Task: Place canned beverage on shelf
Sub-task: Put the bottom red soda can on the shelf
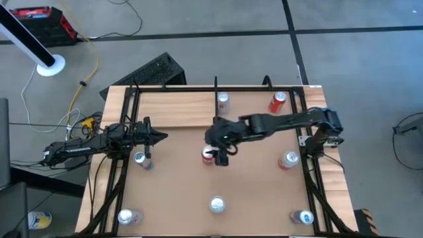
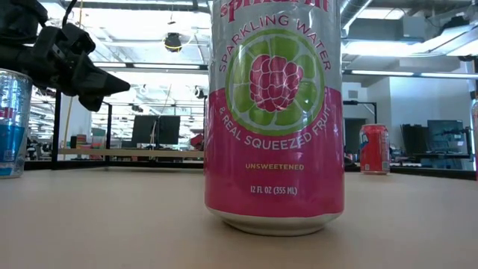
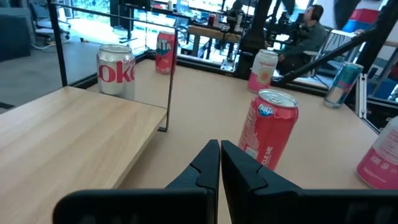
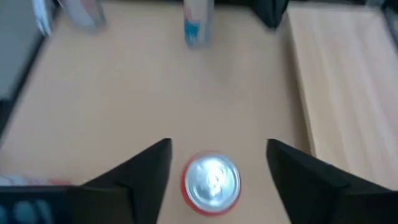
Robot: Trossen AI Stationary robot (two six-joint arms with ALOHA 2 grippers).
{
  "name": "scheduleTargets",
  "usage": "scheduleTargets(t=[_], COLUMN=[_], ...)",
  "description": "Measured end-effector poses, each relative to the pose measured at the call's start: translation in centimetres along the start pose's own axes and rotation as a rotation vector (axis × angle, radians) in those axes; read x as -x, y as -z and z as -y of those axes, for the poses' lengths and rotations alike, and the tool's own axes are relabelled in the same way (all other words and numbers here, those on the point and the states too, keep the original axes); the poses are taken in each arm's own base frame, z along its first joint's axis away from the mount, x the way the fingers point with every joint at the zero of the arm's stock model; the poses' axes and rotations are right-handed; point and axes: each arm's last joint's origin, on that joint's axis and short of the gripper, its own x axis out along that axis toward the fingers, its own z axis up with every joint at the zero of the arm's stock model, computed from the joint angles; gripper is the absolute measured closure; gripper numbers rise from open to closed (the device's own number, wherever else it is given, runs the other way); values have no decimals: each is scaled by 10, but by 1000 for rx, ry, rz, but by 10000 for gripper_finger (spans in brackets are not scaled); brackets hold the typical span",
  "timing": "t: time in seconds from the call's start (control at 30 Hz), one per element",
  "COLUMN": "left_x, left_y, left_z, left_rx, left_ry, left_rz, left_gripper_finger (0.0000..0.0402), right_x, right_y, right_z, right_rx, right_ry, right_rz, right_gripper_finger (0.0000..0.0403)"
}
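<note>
While the right gripper (image 4: 217,165) hangs spread above a red can (image 4: 211,182), its fingers either side and clear of it | can upright on the brown surface (image 1: 251,192), just off the shelf (image 1: 178,109) edge | left gripper (image 1: 162,137) pressed together, empty, beside the shelf's left end.

Right arm reaches in from the right side, stretched to mid-table, wrist angled down; right gripper (image 4: 214,163) has fingers (image 4: 142,167) spread wide. Left arm extends in from the left, level and low; left gripper (image 3: 220,160) points forward, fingers pressed together.
</note>
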Motion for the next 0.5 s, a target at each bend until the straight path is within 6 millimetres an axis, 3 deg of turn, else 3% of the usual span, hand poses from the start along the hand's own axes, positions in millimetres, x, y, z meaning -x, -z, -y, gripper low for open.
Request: scheduleTargets(t=[0.23,0.5], left_x=[0,0], left_y=[1,1], left_z=[0,-1], left_rx=[1,-13], left_ry=[3,-18], left_rz=[-9,-8], left_gripper_finger=[402,402], right_x=[-26,-46], right_y=[10,17], right_z=[8,7], right_rx=[-3,-2], right_ry=[15,-7], right_rz=[-196,-253], right_gripper_finger=[39,30])
